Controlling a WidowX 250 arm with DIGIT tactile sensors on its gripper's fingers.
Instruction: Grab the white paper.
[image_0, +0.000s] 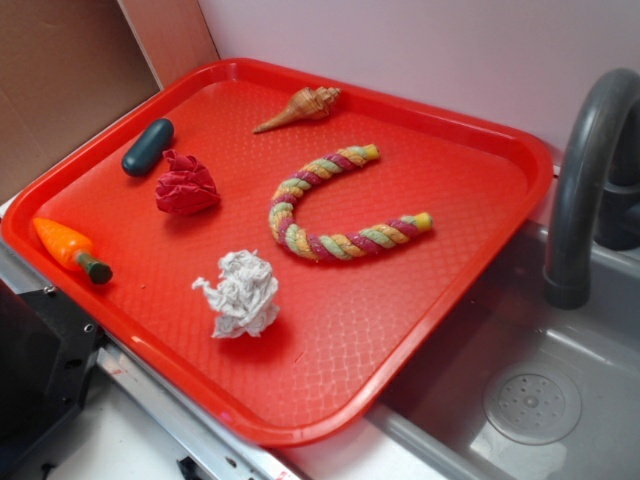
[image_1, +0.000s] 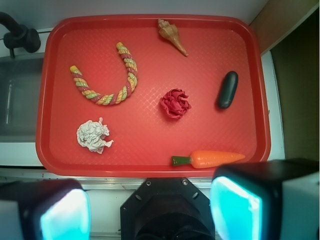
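The white paper (image_0: 240, 294) (image_1: 93, 135) is a crumpled white-grey ball with a small tail, lying on the red tray (image_0: 470, 140) (image_1: 150, 167) near its front edge. In the wrist view my gripper (image_1: 150, 210) hangs high above the counter in front of the tray, open, with nothing between its cyan pads (image_1: 235, 210). The paper lies well ahead and to the left of it. My gripper does not show in the exterior view.
Also on the tray: a red crumpled paper ball (image_0: 186, 185) (image_1: 175, 103), a braided rope (image_0: 330, 205) (image_1: 107, 80), a seashell (image_0: 300, 107) (image_1: 172, 35), a dark green pickle-like toy (image_0: 148, 146) (image_1: 228, 89), a toy carrot (image_0: 70, 249) (image_1: 210, 159). A grey sink (image_0: 530, 400) and faucet (image_0: 585, 170) stand right.
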